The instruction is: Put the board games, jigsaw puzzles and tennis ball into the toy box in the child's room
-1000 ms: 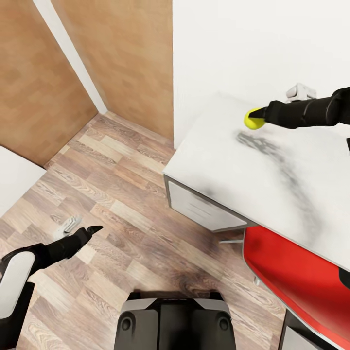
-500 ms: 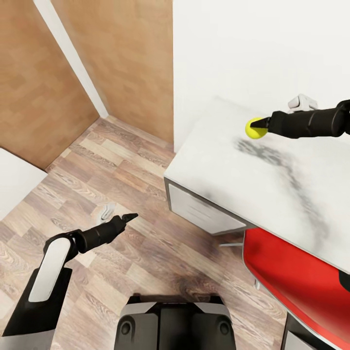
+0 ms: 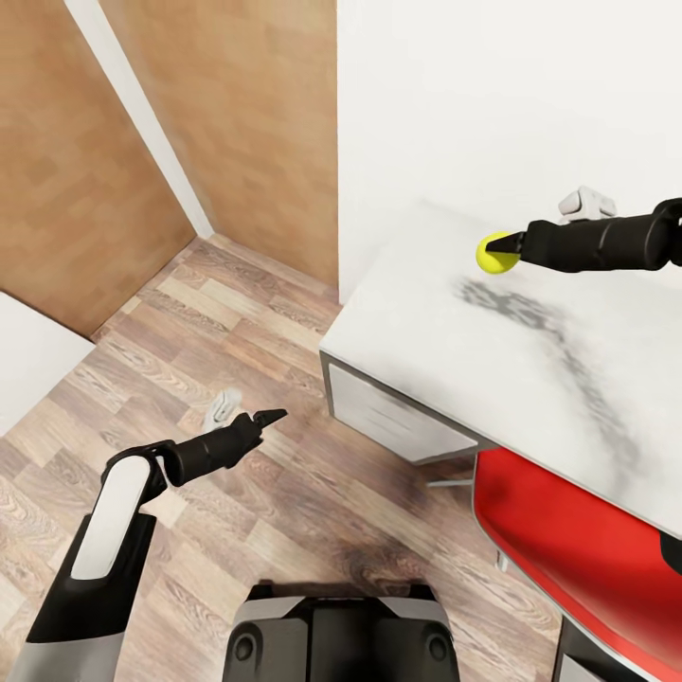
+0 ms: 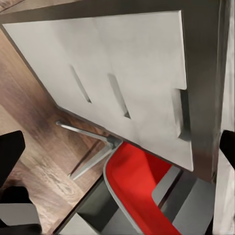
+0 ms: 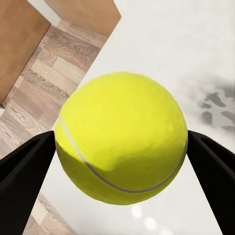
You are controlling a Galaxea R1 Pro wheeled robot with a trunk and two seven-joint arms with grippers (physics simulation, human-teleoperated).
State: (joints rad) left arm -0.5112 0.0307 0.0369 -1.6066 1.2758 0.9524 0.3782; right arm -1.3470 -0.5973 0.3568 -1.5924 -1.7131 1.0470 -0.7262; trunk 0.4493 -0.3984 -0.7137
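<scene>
Left gripper (image 3: 270, 415) nearer table (image 3: 445, 322) now; right gripper (image 3: 496, 247) clasping tennis ball (image 3: 494, 254).

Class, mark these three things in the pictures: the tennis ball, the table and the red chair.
tennis ball (image 5: 121, 137): right wrist view, middle of its yellow felt.
table (image 3: 455, 332): head view, bare light grey top near the corner.
red chair (image 3: 568, 549): head view, its red seat shell.

The table (image 3: 455, 332) stands against the wall (image 3: 493, 95), right of the wardrobe doors (image 3: 227, 123). The tennis ball (image 3: 494, 254) hangs above its far side; the chair (image 3: 568, 549) tucks under its near edge.
</scene>
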